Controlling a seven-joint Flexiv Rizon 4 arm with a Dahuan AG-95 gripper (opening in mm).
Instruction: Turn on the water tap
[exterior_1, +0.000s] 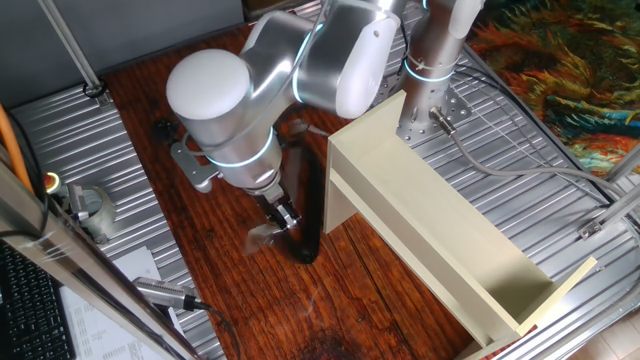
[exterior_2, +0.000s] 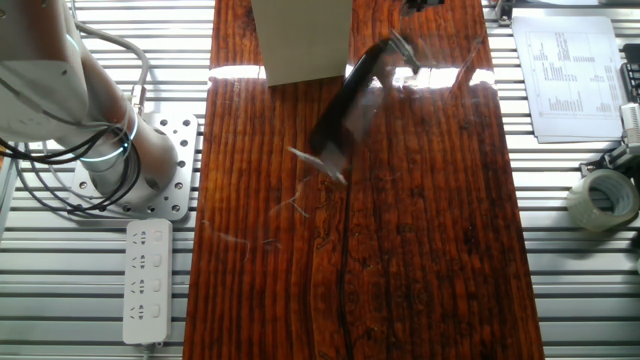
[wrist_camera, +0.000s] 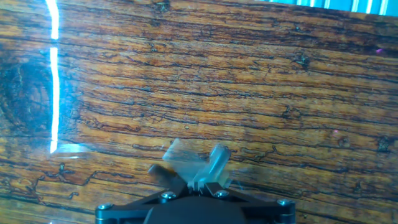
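The water tap is over the wooden table by the end of the cream box (exterior_1: 430, 215). Its black curved spout (exterior_1: 306, 235) shows in one fixed view and also in the other fixed view (exterior_2: 345, 100). Its thin silvery lever (exterior_1: 263, 238) is a pale blur in every view (exterior_2: 322, 160) (wrist_camera: 214, 158). My gripper (exterior_1: 284, 214) points down just left of the spout, its tips at the lever. In the hand view the jaws meet at the centre of my gripper (wrist_camera: 199, 179), with the blurred lever right in front. I cannot tell whether they hold it.
The long cream box runs from the tap toward the right front of the table. A roll of tape (exterior_2: 603, 197) and a printed sheet (exterior_2: 565, 70) lie on the metal bench on one side. A white power strip (exterior_2: 146, 280) lies by the robot base (exterior_2: 125, 165).
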